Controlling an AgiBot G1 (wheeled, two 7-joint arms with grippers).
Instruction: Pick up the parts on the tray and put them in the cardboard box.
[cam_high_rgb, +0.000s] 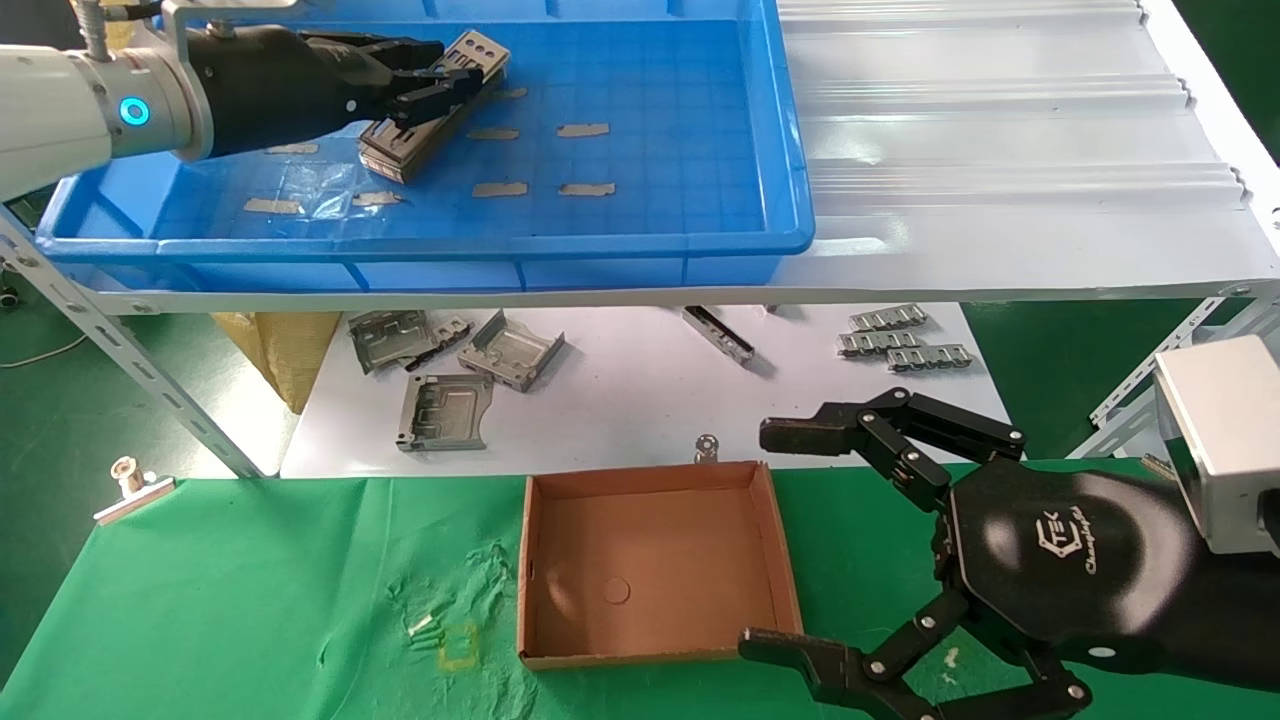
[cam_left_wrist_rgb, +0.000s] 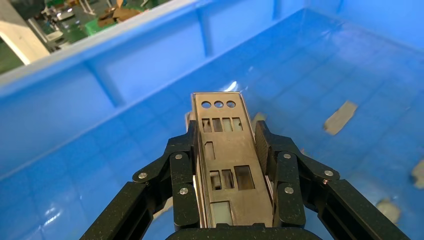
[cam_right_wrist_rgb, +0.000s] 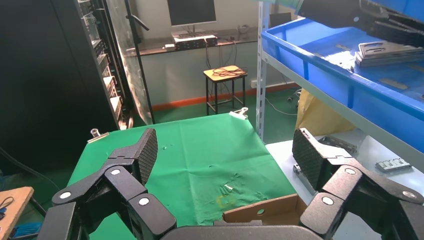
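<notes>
Left gripper (cam_high_rgb: 440, 85) inside blue tray (cam_high_rgb: 640, 215), fingers (cam_left_wrist_rgb: 185, 165) closed on the edges of one punched metal plate (cam_left_wrist_rgb: 225, 155), above stacked plates (cam_high_rgb: 415, 135). Empty cardboard box (cam_high_rgb: 655, 560) below on green cloth (cam_high_rgb: 250, 590). Right gripper (cam_high_rgb: 790, 540) wide open beside the box, holding nothing.

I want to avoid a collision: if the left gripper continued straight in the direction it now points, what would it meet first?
Probably the tray's far wall. The left gripper, shut on a part above the stack of parts, points across the tray toward that wall; nothing else shows in between, though depth is unclear.
</notes>
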